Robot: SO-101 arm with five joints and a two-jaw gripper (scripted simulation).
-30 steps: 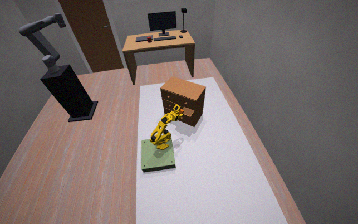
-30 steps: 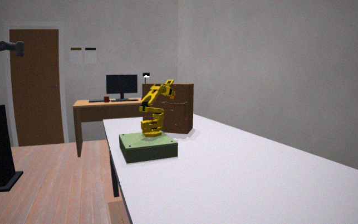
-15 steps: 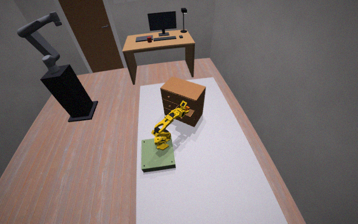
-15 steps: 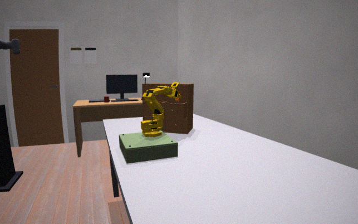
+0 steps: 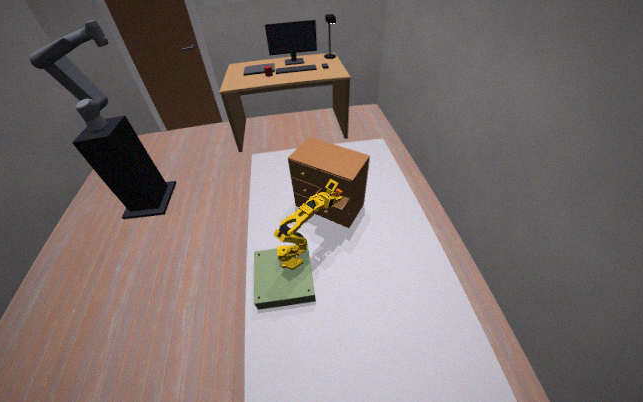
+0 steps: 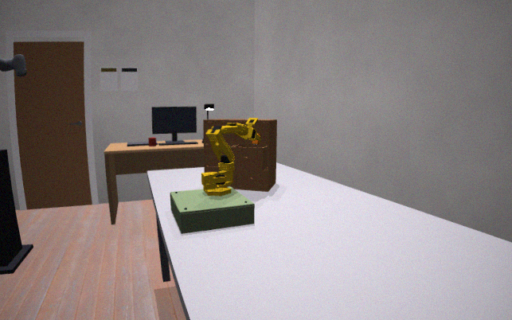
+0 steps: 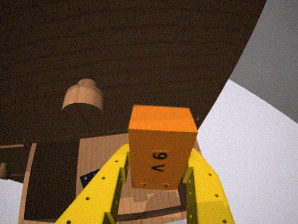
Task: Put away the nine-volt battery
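My gripper [image 5: 339, 196] [image 6: 256, 138] [image 7: 157, 167] is shut on the orange nine-volt battery [image 7: 162, 145], which also shows as a small orange spot in the top view [image 5: 338, 191] and the exterior view [image 6: 255, 141]. The battery is upright between the jaws, in front of the brown cabinet [image 5: 331, 157] [image 6: 268, 131] [image 7: 150, 50]. One drawer [image 5: 349, 201] [image 7: 102, 150] on the cabinet's right side stands open below the battery. A small dark thing [image 7: 89, 178] lies inside it, partly hidden by the left jaw. The rest of the drawer's inside is partly hidden by battery and jaws.
A round wooden knob [image 7: 84, 97] sticks out of the cabinet face above the open drawer. The left-hand drawers with small knobs look shut in the top view. The arm stands on a green base block [image 5: 276, 285] [image 6: 216, 219] on the white table top [image 5: 374, 320] [image 6: 349, 255].
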